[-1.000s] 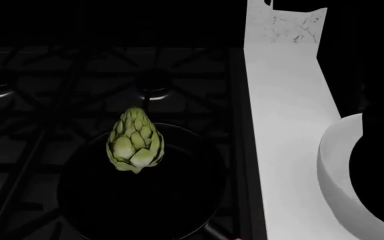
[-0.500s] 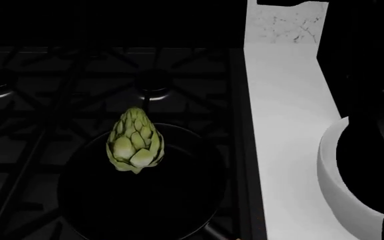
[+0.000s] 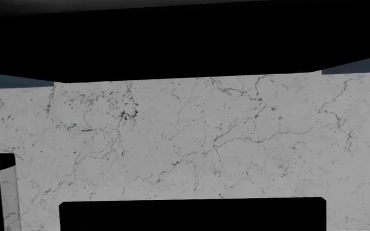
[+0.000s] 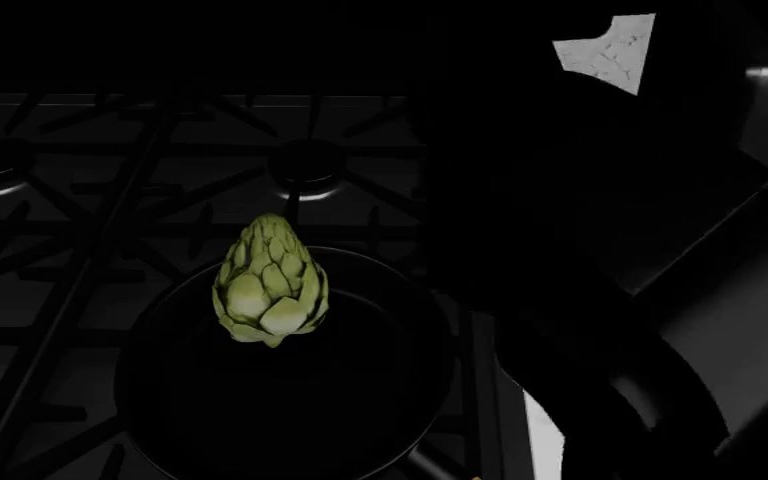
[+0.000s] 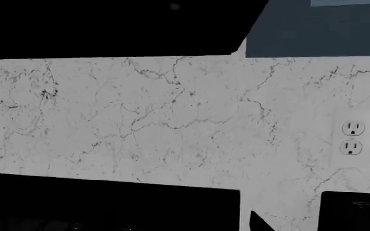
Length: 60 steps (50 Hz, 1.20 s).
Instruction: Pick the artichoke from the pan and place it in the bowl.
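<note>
The artichoke (image 4: 272, 285), a pale yellow-green scaly bud, lies in the black pan (image 4: 357, 400) at the far side of its floor, tip pointing away from me. Nothing touches it. My right arm (image 4: 598, 250) is a large dark mass over the right half of the head view, to the right of the pan. The bowl is hidden behind that arm. Both wrist views face a marble wall, and each shows black shapes along the top and bottom edges, so the jaws cannot be made out. The left gripper does not show in the head view.
The pan sits on dark stove grates (image 4: 91, 200), with a round burner cap (image 4: 308, 160) just beyond it. The pan's handle stub (image 4: 431, 465) points to the near right. A marble backsplash (image 4: 607, 55) stands at the back, with a wall outlet (image 5: 353, 138).
My right arm has swung in from the right and now covers the white counter and the bowl. The artichoke and pan have not moved.
</note>
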Available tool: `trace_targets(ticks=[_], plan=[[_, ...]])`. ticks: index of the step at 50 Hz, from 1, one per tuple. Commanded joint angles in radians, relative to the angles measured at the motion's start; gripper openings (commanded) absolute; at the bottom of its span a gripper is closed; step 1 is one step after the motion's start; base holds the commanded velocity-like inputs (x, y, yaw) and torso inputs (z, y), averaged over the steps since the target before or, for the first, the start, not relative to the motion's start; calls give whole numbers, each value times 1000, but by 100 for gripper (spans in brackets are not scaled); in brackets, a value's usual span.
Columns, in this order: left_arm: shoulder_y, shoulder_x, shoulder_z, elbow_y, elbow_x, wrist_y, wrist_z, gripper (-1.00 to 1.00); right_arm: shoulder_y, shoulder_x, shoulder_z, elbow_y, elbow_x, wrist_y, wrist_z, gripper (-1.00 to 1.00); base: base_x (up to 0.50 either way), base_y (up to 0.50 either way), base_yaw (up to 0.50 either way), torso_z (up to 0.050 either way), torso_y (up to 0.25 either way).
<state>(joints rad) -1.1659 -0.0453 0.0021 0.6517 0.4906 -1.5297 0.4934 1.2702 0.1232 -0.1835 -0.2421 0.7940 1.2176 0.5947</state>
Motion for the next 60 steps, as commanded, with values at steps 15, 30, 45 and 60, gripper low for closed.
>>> trace_targets(ticks=[15, 30, 45, 60], plan=[[43, 16, -66, 3, -9, 11, 0, 100, -34, -117, -160, 196, 143, 91, 217, 100, 0, 0, 0, 0, 0], [53, 8, -83, 3, -26, 16, -12, 100, -43, -106, -200, 279, 334, 47, 322, 100, 0, 0, 0, 0, 0], [63, 5, -87, -1, -43, 26, -27, 100, -52, -98, -217, 339, 420, 10, 358, 100, 0, 0, 0, 0, 0], [74, -1, -93, -3, -54, 32, -39, 100, -60, -91, -247, 361, 485, -13, 365, 100, 0, 0, 0, 0, 0]])
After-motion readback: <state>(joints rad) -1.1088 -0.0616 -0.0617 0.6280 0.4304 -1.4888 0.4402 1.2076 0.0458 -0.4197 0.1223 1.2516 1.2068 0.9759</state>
